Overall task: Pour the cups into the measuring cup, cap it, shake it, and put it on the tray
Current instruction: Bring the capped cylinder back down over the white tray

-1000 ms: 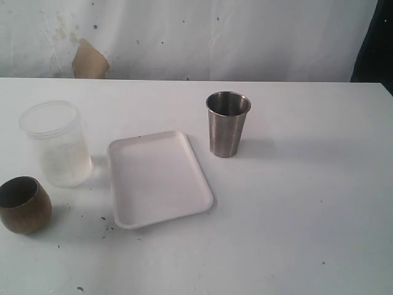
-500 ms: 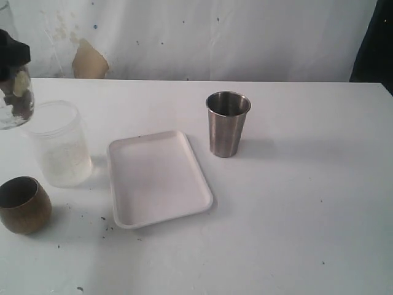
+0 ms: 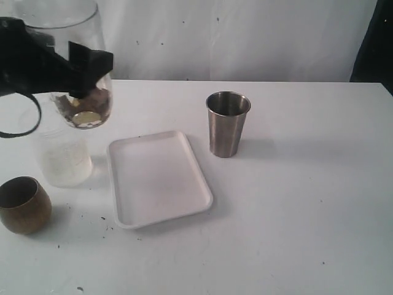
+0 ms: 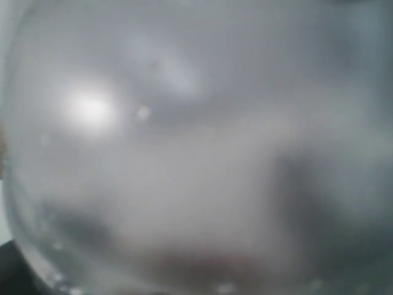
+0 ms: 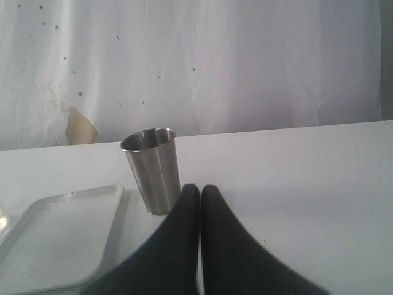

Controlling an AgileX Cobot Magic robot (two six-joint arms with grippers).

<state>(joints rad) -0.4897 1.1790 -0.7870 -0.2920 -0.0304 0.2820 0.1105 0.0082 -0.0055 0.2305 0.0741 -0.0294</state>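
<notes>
Left tool gripping measuring cup — exterior view only, right tool closed

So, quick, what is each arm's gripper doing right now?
Left gripper: holding the measuring cup in the air.
Right gripper: jaws closed, holding nothing.

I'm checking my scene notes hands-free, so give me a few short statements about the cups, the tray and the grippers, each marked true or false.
1. The tapered stainless-steel tumbler stands upright on the table, off the flat white rectangular tray. True.
2. The squat brown wood-like cup sits on the tray. False: it stands on the table, off the tray.
3. The left gripper holds the clear plastic measuring cup in the air. True.
4. The right gripper is open. False: it is shut, holding nothing.
</notes>
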